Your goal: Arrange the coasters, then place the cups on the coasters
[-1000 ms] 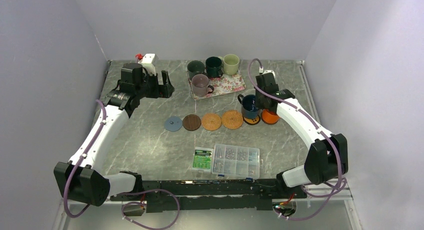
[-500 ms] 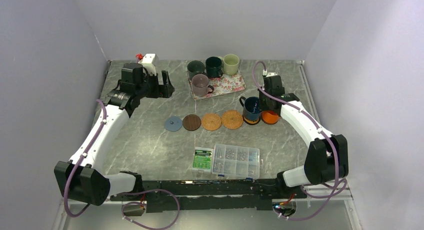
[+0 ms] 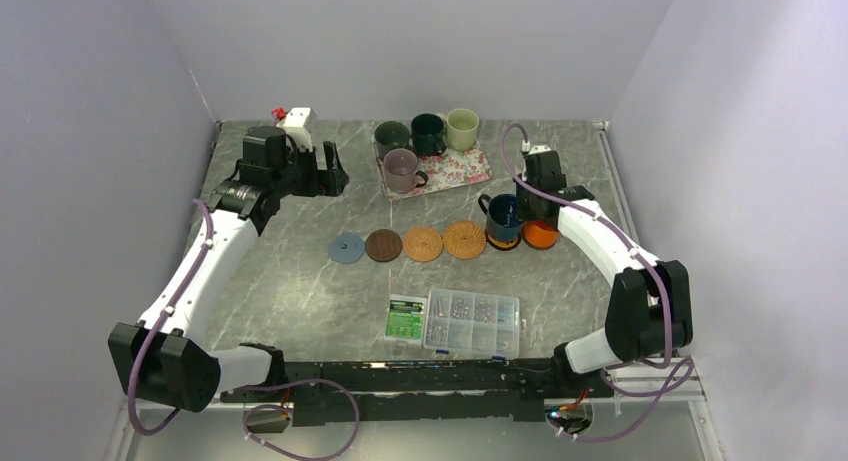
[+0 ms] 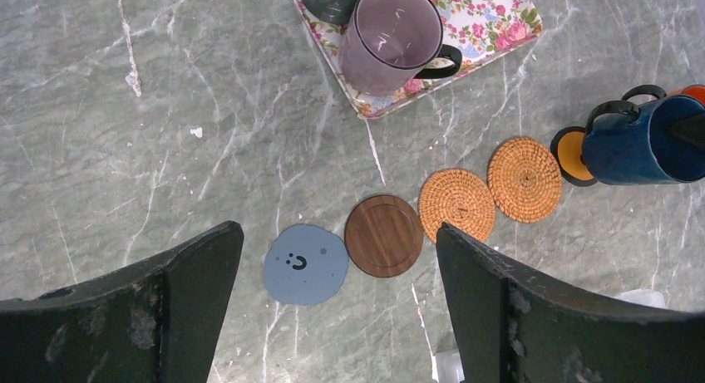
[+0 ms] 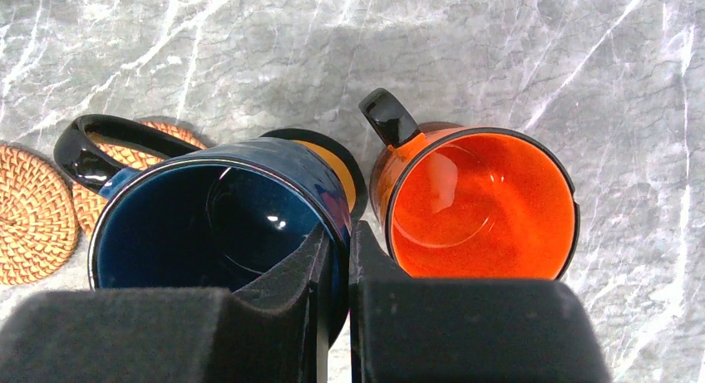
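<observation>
**A:** What has the right gripper (image 5: 332,250) got?

**B:** It's clamped on the navy cup (image 5: 191,208), pinching the wall with one finger inside and one outside. The cup is over the black-and-orange coaster (image 5: 337,163), at the 3 o'clock end of the row.

**A:** How will it handle?

**B:** It's glazed and hard, so probably slippery and easy to chip. The rim pinch suits it, and the handle at 10 o'clock is free.

**A:** Anything in the way?

**B:** The orange cup (image 5: 482,204) is just beside it at 3 o'clock, and the woven coasters (image 5: 29,213) lie at 9. The left gripper (image 4: 335,258) hangs spread wide, holding nothing.
</observation>
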